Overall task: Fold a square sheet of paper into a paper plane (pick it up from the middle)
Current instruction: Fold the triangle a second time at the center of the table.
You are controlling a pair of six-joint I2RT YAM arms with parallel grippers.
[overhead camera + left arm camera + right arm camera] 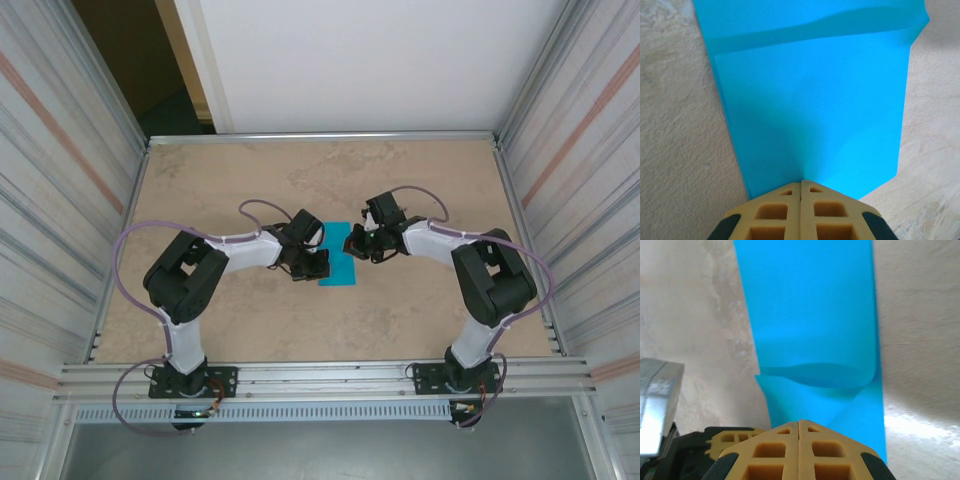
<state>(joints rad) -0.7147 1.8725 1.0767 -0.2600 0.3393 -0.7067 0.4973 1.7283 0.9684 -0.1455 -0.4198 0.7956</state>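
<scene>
Left gripper (800, 187) sits clamped on one edge and right gripper (799, 425) moves empty over the other side of the part-folded teal paper (338, 265) lying on the table (250, 180) between them, so best pin one end flat, keep edges aligned and crease slowly.

Thin bright teal paper sheet (815, 110): matt, smooth, soft creases. Pale beige mottled board surface (675, 125): matt, faintly grainy. Ochre moulded fingers (772, 220): dull, rubbery-looking, cellular recesses. Striped pale side walls (60, 160): satin sheen. Silver metal front rail (330, 375): brushed. Black plastic arm housings (180, 280): slight gloss.
</scene>
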